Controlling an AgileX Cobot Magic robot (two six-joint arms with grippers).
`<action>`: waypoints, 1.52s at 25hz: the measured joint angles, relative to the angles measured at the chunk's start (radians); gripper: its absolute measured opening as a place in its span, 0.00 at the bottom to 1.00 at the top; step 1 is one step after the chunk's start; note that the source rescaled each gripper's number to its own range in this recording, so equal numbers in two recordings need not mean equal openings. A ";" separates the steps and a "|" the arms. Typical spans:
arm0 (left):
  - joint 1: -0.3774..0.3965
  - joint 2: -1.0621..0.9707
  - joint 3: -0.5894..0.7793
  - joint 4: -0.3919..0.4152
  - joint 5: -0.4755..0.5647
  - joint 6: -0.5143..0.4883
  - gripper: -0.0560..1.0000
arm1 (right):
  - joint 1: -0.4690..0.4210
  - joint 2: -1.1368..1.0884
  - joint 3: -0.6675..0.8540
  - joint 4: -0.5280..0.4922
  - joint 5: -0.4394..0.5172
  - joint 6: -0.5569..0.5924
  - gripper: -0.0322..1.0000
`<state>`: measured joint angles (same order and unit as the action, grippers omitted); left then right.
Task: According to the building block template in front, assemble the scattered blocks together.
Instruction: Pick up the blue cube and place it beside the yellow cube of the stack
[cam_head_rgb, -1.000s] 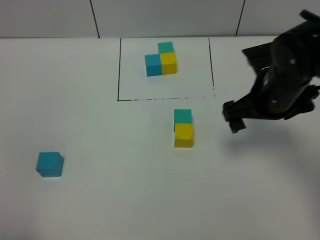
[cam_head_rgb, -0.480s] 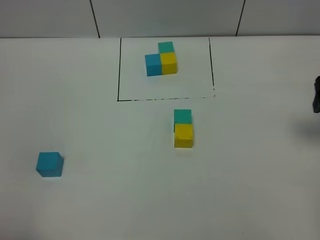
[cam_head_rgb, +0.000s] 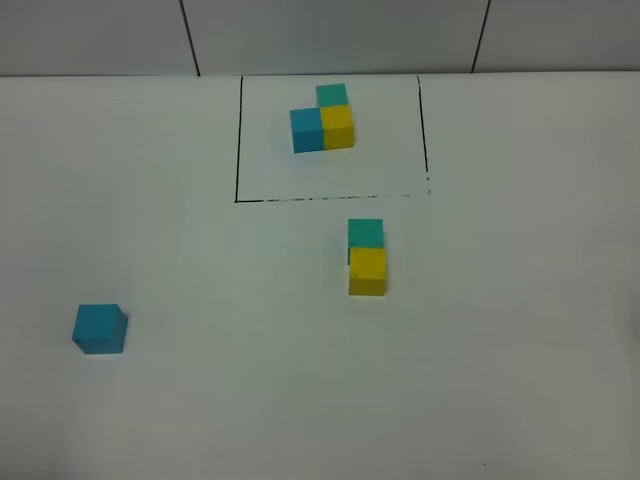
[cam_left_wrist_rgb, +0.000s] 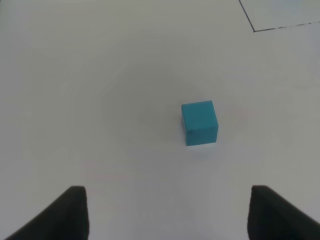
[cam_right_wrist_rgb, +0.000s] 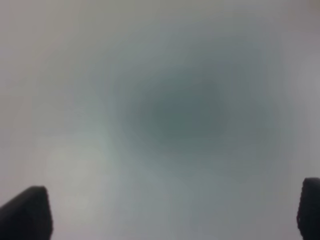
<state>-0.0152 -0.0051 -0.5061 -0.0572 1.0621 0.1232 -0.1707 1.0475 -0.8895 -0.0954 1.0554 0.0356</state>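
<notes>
Your left gripper (cam_left_wrist_rgb: 170, 212) is open, with nothing between its two black fingers (cam_left_wrist_rgb: 75, 212). Your right gripper (cam_right_wrist_rgb: 170, 212) is wide open and empty too. Its own picture is all blur, so you cannot tell what lies under it. Neither one shows in the high view.

The white table (cam_head_rgb: 500, 350) carries everything. A thin black frame (cam_head_rgb: 237, 140) is drawn by the far edge, near the middle. Inside it sits the pattern (cam_head_rgb: 322, 122) of three blocks joined in an L. Its blue one is on the left of the yellow one, and the green one is on the yellow's far side.

Just outside the frame's near line, close to the middle of the table, the loose green block (cam_head_rgb: 365, 232) touches the far side of the loose yellow block (cam_head_rgb: 367, 271). That part already looks like the pattern.

The loose blue block (cam_head_rgb: 99, 329) sits alone by the left edge, well apart from the other two. In the left wrist view it (cam_left_wrist_rgb: 199, 122) lies out ahead of the open fingers and is not between them.

So the step in hand looks like fetching the blue block. You will likely need to bring the left gripper down around it, close on two flat sides, and carry it over. Then set it flat against the yellow block's left side. Go gently, or you may knock the pair apart.
</notes>
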 joint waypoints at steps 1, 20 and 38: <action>0.000 0.000 0.000 0.000 0.000 0.000 0.56 | 0.000 -0.052 0.025 0.003 0.008 0.000 1.00; 0.000 0.000 0.000 0.000 0.000 0.000 0.56 | 0.125 -0.823 0.357 0.079 0.012 -0.015 1.00; 0.000 0.000 0.000 0.000 0.000 0.000 0.56 | 0.144 -1.037 0.386 0.095 0.013 -0.036 1.00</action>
<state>-0.0152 -0.0051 -0.5061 -0.0572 1.0621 0.1232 -0.0263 0.0102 -0.5036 0.0000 1.0681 0.0000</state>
